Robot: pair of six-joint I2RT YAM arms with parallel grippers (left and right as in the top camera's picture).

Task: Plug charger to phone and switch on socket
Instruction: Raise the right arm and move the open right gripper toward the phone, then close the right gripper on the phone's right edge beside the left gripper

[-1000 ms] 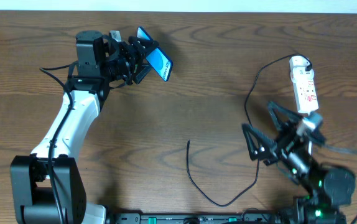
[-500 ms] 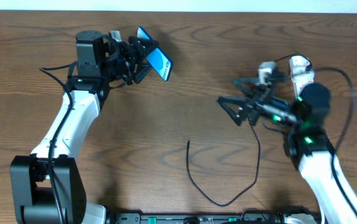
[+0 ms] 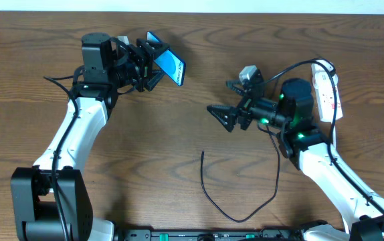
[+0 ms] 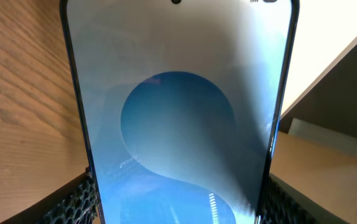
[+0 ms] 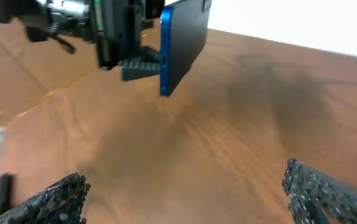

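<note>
My left gripper (image 3: 153, 63) at the back left is shut on the phone (image 3: 168, 65) and holds it off the table, blue screen tilted up. That screen fills the left wrist view (image 4: 178, 124), with a pad (image 4: 73, 202) against each long edge. The right gripper (image 3: 224, 100) hovers open and empty over mid-table, pointing left at the phone. Ahead of it, the right wrist view shows the phone (image 5: 181, 43) edge-on. The charger (image 3: 212, 197) loops across the front of the table, and its free tip (image 3: 203, 152) lies below the right gripper. The white socket (image 3: 327, 90) lies at the right.
The charger's black cable runs from the socket end down behind my right arm (image 3: 312, 154). Bare wood table (image 3: 178, 127) lies between the two grippers. The table's far edge (image 3: 245, 12) is close behind the phone.
My right arm has come down from the right and reached left to mid-table, jaws wide the whole time. The left arm and the phone have stayed put.
</note>
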